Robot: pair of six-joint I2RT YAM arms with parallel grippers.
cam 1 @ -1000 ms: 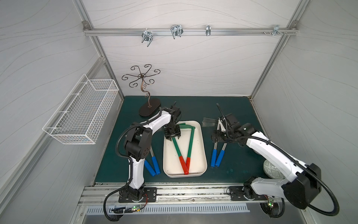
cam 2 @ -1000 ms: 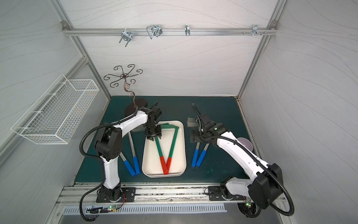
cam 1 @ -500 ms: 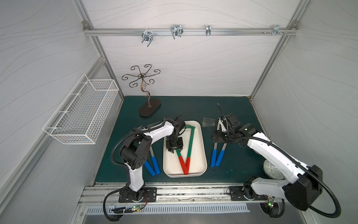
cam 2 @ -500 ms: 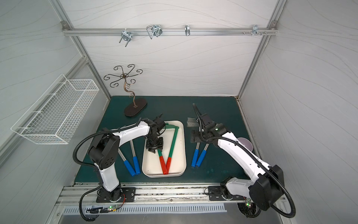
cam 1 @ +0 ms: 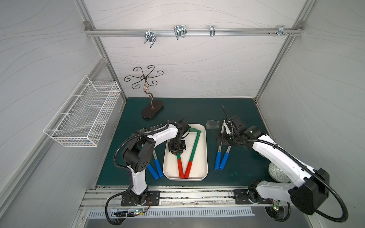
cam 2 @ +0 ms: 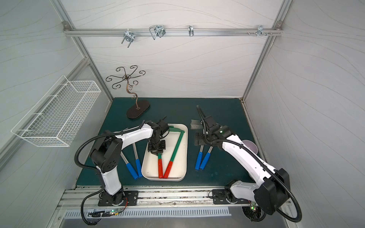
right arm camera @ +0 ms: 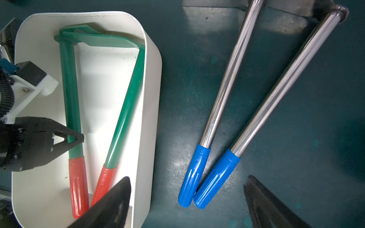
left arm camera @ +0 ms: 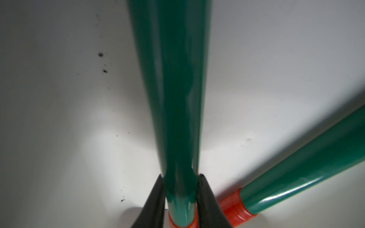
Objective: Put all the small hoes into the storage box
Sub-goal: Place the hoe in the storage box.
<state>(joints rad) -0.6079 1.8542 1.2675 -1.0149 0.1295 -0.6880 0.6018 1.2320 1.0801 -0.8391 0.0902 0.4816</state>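
Hoe (right arm camera: 69, 88) in storage box (right arm camera: 151, 98), left fingers (left arm camera: 155, 203) clamped

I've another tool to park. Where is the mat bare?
Bare mat runs along the back wall, between the stand base and the steel blades. Another patch lies right of the right pair's blue handles. Crowded: the storage box and the strip on its left.

Lab cell: aluminium frame (cam 1: 197, 32), white panels (cam 1: 197, 69)
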